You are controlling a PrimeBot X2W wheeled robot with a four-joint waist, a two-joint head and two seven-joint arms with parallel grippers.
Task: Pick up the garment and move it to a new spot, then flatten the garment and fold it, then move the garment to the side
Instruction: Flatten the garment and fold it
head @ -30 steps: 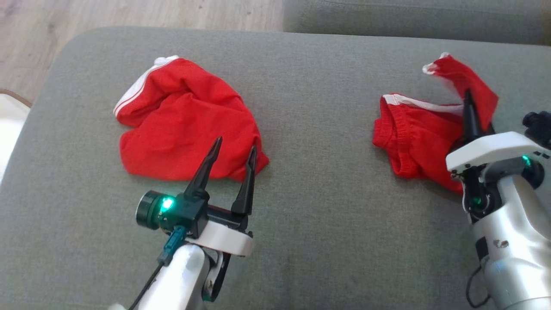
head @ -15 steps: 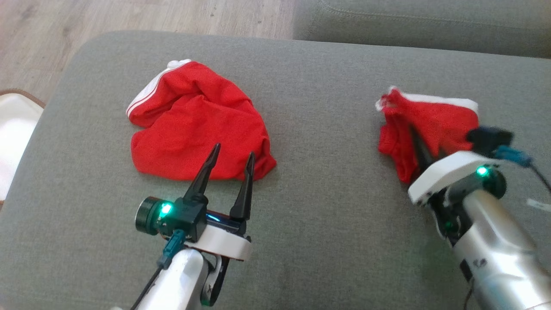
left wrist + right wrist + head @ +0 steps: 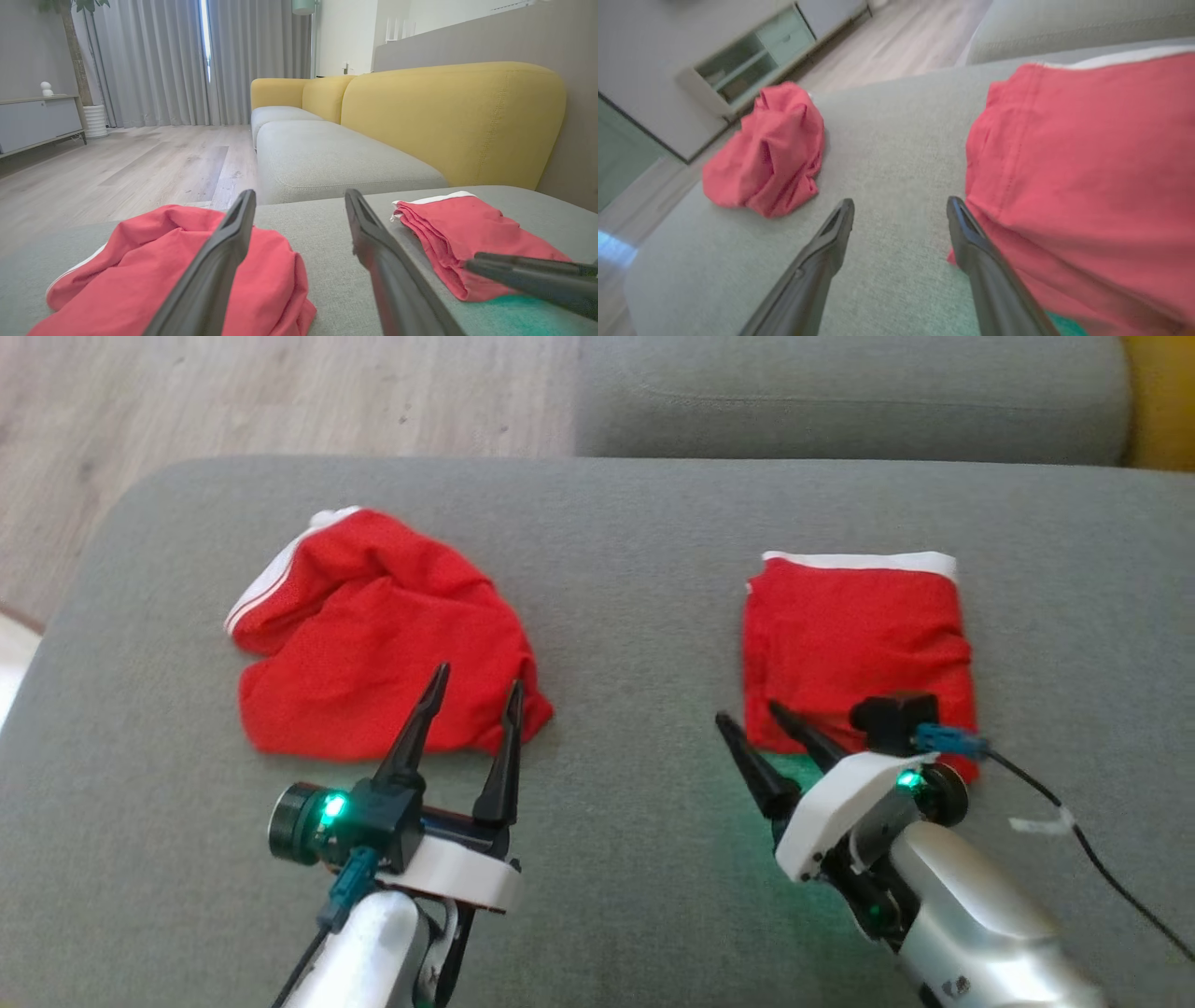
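Two red pieces on the grey upholstered seat cushion. The folded red fabric garment, a flat rectangle with a white band along its far edge, lies on the cushion's right half. The crumpled red fabric garment with white side stripes sits in a heap on the cushion's left half, well apart.

Right gripper: fingers spread wide, nothing between them, low over the cushion at the folded piece's near-left corner. The right wrist view is blurred, so I can't tell whether the outer finger touches the hem or just sits beside it.

Left gripper: also wide and empty, tips over the near edge of the heap on the cushion's left half.

My read: the fold looks finished and parked at the side, and the heap looks like the next job.

Risks from here:
- The right finger catches the hem when the arm pulls away — top layer lifts, fold opens. Cause: finger that close to the edge and that low to the cushion.
- The black wrist cable trails over the cushion's right half, close to the folded piece's near corner. An arm swing could drag it across the fabric and skew the stack.
- A left pinch on the heap may take several layers, or the cushion cover with them — soft surface, thin cloth, no clear single edge showing.
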